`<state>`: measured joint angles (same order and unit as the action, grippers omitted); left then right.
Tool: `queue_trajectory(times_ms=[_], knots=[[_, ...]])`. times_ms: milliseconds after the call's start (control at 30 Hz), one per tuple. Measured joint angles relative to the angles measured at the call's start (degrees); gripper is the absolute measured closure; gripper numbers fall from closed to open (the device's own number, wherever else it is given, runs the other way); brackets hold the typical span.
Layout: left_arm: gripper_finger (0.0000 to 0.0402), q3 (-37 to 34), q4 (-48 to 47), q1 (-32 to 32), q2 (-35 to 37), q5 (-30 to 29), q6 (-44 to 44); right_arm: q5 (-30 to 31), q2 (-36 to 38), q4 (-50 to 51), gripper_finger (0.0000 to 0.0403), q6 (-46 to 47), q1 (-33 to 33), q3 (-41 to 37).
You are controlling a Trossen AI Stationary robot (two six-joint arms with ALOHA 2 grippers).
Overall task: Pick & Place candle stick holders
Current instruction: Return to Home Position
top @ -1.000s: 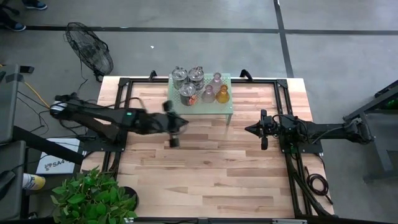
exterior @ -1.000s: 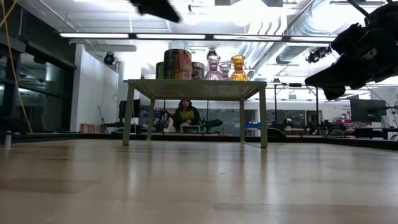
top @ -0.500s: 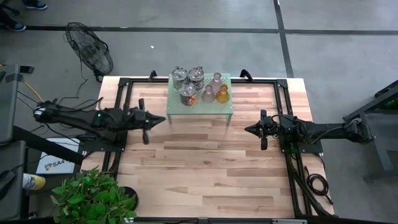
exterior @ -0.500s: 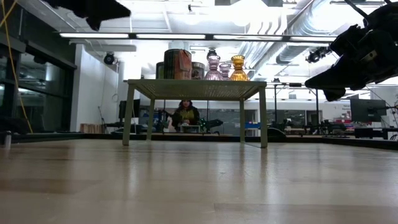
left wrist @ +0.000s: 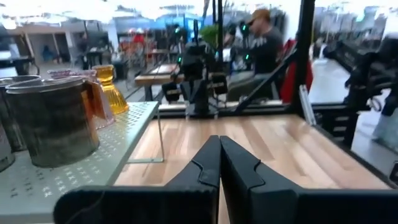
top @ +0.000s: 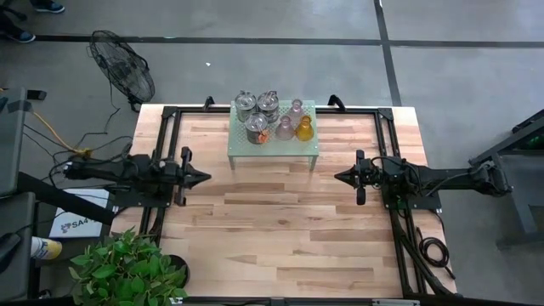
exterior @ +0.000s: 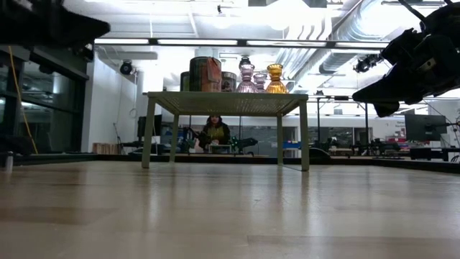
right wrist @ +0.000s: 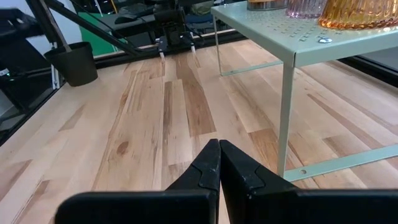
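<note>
Candle stick holders [top: 257, 127] stand in a cluster, all six of them, on top of the green perforated shelf [top: 274, 148] at the far middle of the table [top: 280, 238]; three silvery jars [top: 245, 104] take the shelf's left part, two pink holders [top: 296, 107] sit next to them, and the amber holder [top: 303, 129] is at the right, just beside the nearer pink one; all are upright. From table height the amber holder [exterior: 275, 78] and a pink one [exterior: 246, 76] show above the shelf top, with a jar [exterior: 205, 73] to their left.

Left gripper [top: 206, 178] hangs over the table's left side, pointing inward, well apart from the shelf; its fingers [left wrist: 208, 163] are pressed together and hold nothing. Right gripper [top: 337, 178] sits opposite over the right side, also pointing inward, near the shelf's front right leg but clear of it; its fingers [right wrist: 208, 163] are likewise clenched on nothing.

Beyond the table a person [exterior: 215, 132] shows under the shelf; a fan [top: 123, 68] stands on the floor and a plant [top: 127, 272] at the near left corner.
</note>
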<state>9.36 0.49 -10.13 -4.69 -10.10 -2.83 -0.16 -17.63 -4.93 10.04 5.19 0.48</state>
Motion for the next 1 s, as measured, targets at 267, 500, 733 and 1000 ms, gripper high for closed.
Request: queue_trajectory(times_ms=[267, 500, 733, 1000], knots=[[0.0401, -5.41, 2.54, -0.03, 3.63, 3.55, -1.21, 0.04, 0.06, 0.03, 0.0402, 0.00, 0.02, -0.01], [0.0401, -8.17, 12.49, 0.00, 4.29, 2.91, -1.24, 0.20, 0.00, 0.00, 0.0402, 0.02, 0.02, -0.01], [0.0401, -8.43, 10.19, 0.00, 4.33, 4.06, 0.25, 0.20, 0.00, 0.00, 0.0402, 0.00, 0.00, -0.01], [0.0401, -8.52, 8.83, 0.00, 4.33, 6.02, 2.05, 0.20, 0.00, 0.00, 0.0402, 0.00, 0.02, -0.01]])
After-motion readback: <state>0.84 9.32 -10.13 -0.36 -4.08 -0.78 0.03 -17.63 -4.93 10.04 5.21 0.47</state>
